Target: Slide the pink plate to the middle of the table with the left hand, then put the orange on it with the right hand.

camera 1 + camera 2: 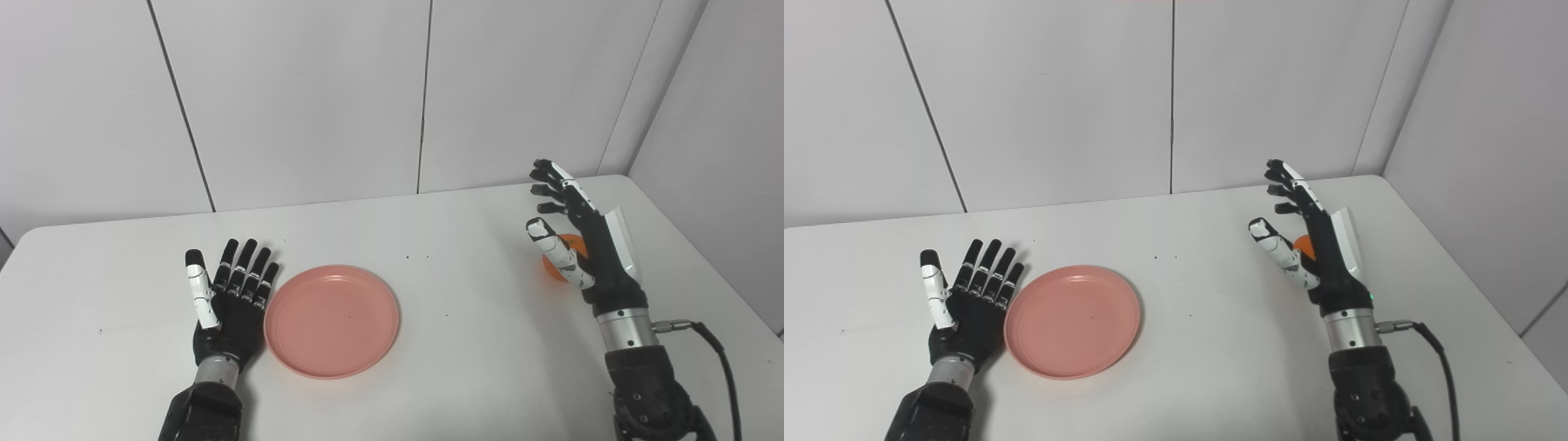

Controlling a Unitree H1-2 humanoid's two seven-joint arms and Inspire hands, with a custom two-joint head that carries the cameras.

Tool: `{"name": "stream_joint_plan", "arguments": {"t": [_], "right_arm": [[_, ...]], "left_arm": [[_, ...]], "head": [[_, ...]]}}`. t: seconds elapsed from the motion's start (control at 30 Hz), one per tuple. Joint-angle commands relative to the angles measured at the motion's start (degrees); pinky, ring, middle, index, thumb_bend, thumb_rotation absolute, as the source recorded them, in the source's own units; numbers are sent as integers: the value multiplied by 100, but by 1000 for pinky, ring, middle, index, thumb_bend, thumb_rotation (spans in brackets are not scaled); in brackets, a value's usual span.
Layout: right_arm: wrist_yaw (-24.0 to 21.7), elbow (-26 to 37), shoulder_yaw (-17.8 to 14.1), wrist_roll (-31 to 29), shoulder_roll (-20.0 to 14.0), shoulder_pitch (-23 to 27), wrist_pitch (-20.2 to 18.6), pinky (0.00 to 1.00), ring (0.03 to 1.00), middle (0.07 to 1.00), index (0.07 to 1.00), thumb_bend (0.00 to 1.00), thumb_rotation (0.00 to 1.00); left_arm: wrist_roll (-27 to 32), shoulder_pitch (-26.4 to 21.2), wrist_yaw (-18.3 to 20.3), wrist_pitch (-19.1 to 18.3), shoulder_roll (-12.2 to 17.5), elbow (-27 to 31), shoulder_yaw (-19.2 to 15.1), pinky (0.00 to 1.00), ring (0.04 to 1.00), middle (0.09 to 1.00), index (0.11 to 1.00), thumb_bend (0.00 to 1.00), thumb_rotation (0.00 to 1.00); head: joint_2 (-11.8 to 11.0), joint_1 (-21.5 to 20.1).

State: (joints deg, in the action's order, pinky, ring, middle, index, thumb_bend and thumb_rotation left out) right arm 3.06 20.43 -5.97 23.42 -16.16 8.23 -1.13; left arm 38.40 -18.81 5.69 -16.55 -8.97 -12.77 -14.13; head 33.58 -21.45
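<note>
The pink plate (332, 320) lies flat on the white table (429, 245), left of the middle. My left hand (228, 300) is open, palm up, held above the table right beside the plate's left rim. My right hand (572, 242) is open and raised on edge at the right side of the table, fingers spread. The orange (554, 268) rests on the table behind that hand and is mostly hidden by the thumb and palm; it also shows in the right eye view (1304, 245). I cannot tell whether the hand touches the orange.
A black cable (716, 355) runs from my right wrist toward the front right. Grey wall panels (306, 92) close the back and the right side of the table. The table's right edge (704, 269) lies close to my right hand.
</note>
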Motion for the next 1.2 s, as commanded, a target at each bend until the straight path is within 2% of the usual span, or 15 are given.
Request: {"name": "stream_joint_plan", "arguments": {"t": [0.0,0.33,0.47,0.77,1.17], "right_arm": [[103,8,-58,207,-248,219,410,743,805,830,836,838,915],[297,-644,127,1529,-814,519,508,759,820,832,818,854,923],[242,-1056,286,1993,-1089,671,355,823,834,830,815,854,939],[234,-2014,536,2374,-1410,1004,213,820,833,821,807,860,915],[330,-2769,734,2546,-1581,1269,110,803,813,794,760,876,904]], "left_arm": [[-274,330,-349,-261,7,-435,12,966,917,913,936,756,709],[-268,338,-322,-293,43,-437,59,974,920,916,940,751,712],[-288,342,-330,-321,53,-398,83,969,915,912,942,750,721],[-286,359,-323,-342,75,-383,87,964,917,913,943,748,721],[-256,391,-325,-402,72,-299,88,963,916,912,936,751,713]], "head": [[5,-4],[-6,5],[-11,13],[-19,44],[7,82]]}}
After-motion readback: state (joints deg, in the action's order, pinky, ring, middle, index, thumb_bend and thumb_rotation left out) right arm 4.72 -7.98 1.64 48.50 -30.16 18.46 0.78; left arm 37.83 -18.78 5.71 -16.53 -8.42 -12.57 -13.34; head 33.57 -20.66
